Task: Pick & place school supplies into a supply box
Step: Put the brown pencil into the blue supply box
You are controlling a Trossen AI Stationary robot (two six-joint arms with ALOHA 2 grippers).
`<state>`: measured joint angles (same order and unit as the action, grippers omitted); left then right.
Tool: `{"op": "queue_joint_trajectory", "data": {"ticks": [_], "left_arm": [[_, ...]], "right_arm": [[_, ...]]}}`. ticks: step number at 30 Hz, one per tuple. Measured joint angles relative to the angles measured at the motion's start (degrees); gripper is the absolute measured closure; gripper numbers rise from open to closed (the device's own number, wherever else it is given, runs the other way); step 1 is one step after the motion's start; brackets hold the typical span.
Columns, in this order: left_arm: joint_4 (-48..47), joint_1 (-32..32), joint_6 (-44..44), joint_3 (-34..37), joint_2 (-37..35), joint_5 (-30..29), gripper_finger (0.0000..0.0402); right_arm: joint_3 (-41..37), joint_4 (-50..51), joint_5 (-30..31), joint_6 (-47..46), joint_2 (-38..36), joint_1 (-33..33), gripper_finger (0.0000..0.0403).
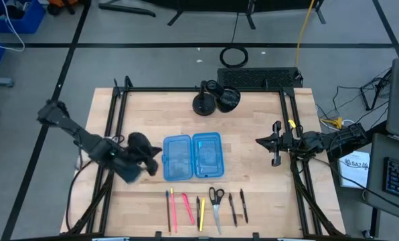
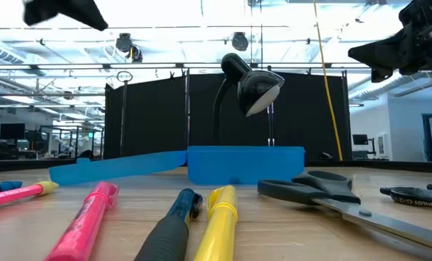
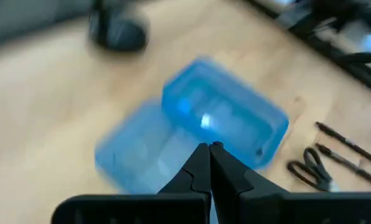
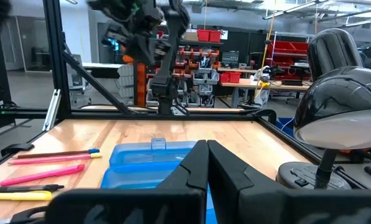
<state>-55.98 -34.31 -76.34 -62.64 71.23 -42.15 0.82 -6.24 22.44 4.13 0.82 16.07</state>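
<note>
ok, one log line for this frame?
left end effector: shut, empty, above open supply box | right end effector: shut, parked right | supplies: on table

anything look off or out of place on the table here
Nothing stands out. The blue supply box lies open and flat mid-table, apparently empty. The pens and scissors sit in a neat row along the front edge. A black desk lamp stands at the back. Nothing spilled or damaged.

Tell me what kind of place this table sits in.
Most likely a robotics lab or workshop: the light wooden table stands in a black metal frame, red storage bins on shelving fill the room behind, and loose cables lie on the floor.
</note>
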Motion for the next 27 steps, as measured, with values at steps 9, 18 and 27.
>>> {"op": "queue_joint_trajectory", "data": {"ticks": [9, 18, 27], "left_arm": [[-21.1, -3.5, -29.7, -17.2, 25.1, 22.2, 0.0396], [-14.7, -4.1, -30.9, -17.3, 37.7, 26.3, 0.0341], [-6.4, -3.6, -30.2, -17.3, 40.6, 34.2, 0.0190]], "right_arm": [[0.0, -0.3, 0.0, -3.3, 0.0, 0.0, 0.0403], [0.0, -5.0, 0.0, -3.5, 0.0, 0.0, 0.0403], [0.0, -9.9, 0.1, -3.1, 0.0, 0.0, 0.0403]]}}
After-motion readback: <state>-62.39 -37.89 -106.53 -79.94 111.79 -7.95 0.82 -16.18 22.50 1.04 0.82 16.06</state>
